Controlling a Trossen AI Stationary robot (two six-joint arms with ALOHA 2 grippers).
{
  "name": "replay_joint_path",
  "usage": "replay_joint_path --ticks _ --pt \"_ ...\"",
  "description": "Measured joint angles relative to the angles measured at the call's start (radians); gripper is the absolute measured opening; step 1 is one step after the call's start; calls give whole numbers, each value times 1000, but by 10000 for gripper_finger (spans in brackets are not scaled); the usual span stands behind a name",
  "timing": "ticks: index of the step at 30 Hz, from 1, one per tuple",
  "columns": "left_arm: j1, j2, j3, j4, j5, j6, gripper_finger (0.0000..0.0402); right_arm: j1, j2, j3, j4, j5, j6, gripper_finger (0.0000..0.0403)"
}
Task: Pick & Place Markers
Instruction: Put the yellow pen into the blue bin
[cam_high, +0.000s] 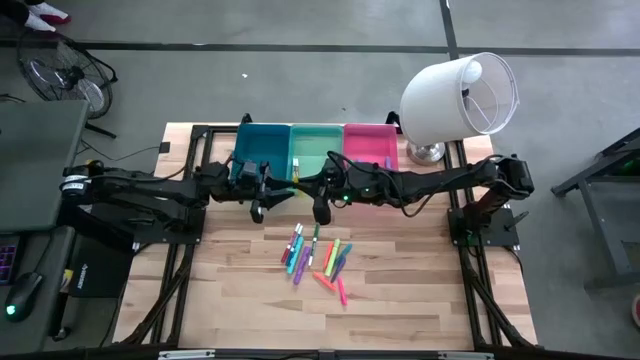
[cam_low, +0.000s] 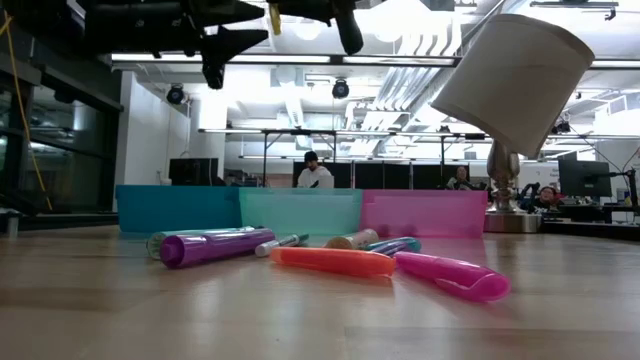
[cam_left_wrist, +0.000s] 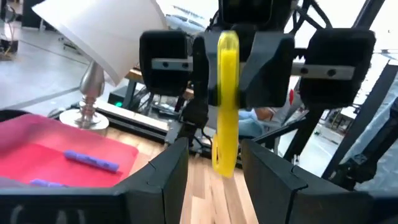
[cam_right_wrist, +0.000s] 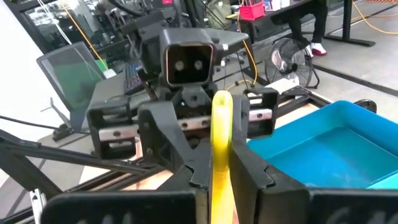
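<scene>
A yellow marker (cam_left_wrist: 226, 99) hangs in the air between my two grippers, above the near edge of the blue bin (cam_high: 263, 150) and the mint green bin (cam_high: 316, 150). My right gripper (cam_right_wrist: 221, 171) is shut on it. My left gripper (cam_left_wrist: 214, 171) faces it, open, with one finger on either side of the marker's free end. Several more markers (cam_high: 318, 262) in pink, purple, green, orange and teal lie in a loose heap on the wooden table. A few purple markers (cam_left_wrist: 92, 160) lie in the pink bin (cam_high: 370, 150). My right gripper pinches the yellow marker's rear part (cam_right_wrist: 221, 155) between its two fingers, coming level from the table's right. The marker stands upright across the fingers and sticks out below their tips. It is lifted clear of the table and the bins.
The three bins stand in a row at the table's far edge. A white lamp (cam_high: 460, 95) stands to the right of the pink bin, its shade tilted. Bare wood lies left, right and near of the marker heap. People sit in the room beyond the table.
</scene>
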Motion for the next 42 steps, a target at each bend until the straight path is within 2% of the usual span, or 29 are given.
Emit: replay_joint_path --ticks 6,12,17,28,36,42 --pt "0 104 84 -1 31 -2 147 0 0 0 1 -1 -7 25" --pt "0 149 138 -42 87 -1 147 0 0 0 -9 -1 -3 25" --pt "0 147 137 -92 119 -6 137 0 0 0 -25 -4 -1 25" --pt "0 148 136 -71 123 -6 62 0 -2 2 -31 -26 2 25" --pt "0 148 136 -65 123 -9 70 0 -2 3 -34 -30 2 25" --pt "0 148 136 -63 120 -9 52 0 -2 3 -37 -38 2 26"
